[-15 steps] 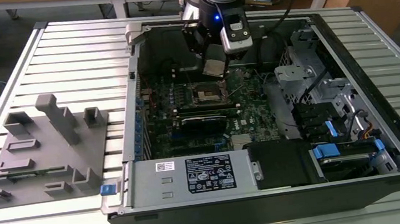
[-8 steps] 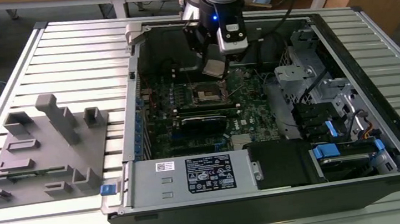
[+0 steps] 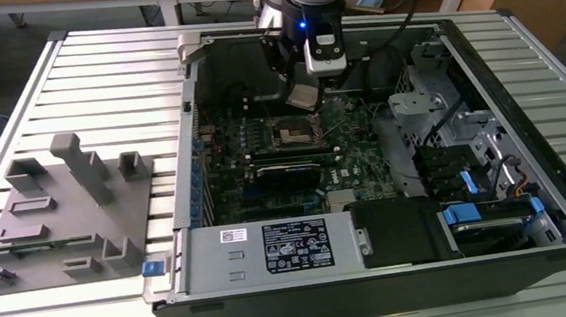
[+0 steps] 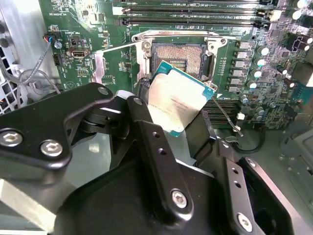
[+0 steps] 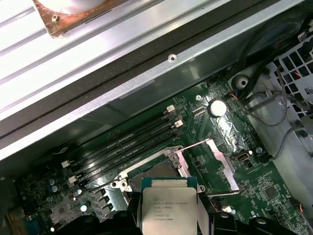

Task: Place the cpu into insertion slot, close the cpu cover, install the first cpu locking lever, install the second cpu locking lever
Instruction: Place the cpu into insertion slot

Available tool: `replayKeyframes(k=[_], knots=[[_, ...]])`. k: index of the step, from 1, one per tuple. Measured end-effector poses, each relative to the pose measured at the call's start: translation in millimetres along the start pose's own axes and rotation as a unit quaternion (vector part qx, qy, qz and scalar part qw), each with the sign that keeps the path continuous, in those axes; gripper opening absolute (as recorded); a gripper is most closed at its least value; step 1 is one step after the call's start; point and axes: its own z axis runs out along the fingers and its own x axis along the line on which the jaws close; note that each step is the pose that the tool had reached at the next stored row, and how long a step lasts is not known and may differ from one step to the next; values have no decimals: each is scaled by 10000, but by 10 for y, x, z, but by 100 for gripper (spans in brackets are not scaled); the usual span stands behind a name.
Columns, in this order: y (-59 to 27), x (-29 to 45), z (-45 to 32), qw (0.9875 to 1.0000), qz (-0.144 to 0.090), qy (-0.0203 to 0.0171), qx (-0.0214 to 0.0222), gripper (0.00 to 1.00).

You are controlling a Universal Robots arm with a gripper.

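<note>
Item: the cpu (image 4: pixel 178 98), silvery top outward, clamped by two opposite edges between the dark fingers (image 4: pixel 198 131) of the gripper (image 4: pixel 171 120), which is closed on it. Location: in the air over the green motherboard (image 4: pixel 83 29), just short of the insertion slot (image 4: pixel 183 56) and not seated; the tan pin field lies bare beneath it. In the second wrist view its edges sit turned out of square with the socket frame, and in the exterior view the chip (image 3: pixel 305 95) hangs tilted rather than flat. Associated parts: the cpu cover (image 5: pixel 225 164) appears swung open to one side of the socket, and a thin locking lever (image 4: pixel 226 115) stands free beside it. Hazards, as judged: a chip lowered while skewed or tilted would likely land a corner first and bend pins. The edge-only grip leaves little hold, so a nudge against the socket frame or the lever could slip or drop it. A loose cover or lever could foul the fingers. Pose: the arm descends from above at the far side of the open computer case (image 3: pixel 401 272), wrist pointing down into it, gripper (image 3: pixel 315 76) poised above the socket (image 3: pixel 294 132).
</note>
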Motion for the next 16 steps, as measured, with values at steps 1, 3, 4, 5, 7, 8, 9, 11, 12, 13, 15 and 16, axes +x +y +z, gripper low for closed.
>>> replayKeyframes(k=[1, 3, 4, 5, 7, 8, 9, 11, 12, 13, 15, 16], knots=[[0, 0, 0, 10000, 0, 0, 0, 54], [0, 0, 0, 10000, 1, 0, 0, 54], [0, 0, 0, 10000, 3, 0, 0, 54], [0, 0, 0, 10000, 17, -2, 0, 54], [0, 0, 3, 9999, 125, -11, -1, 54], [0, 0, 4, 9998, 200, -18, -1, 54], [0, 0, 6, 9996, 286, -26, -2, 54], [-1, 0, 10, 9989, 463, -42, -3, 54], [-1, 0, 10, 9985, 542, -49, -4, 54], [-1, 0, 11, 9984, 565, -50, -4, 54], [-1, 0, 11, 9984, 566, -51, -4, 54], [-1, 0, 11, 9984, 567, -51, -5, 54]])
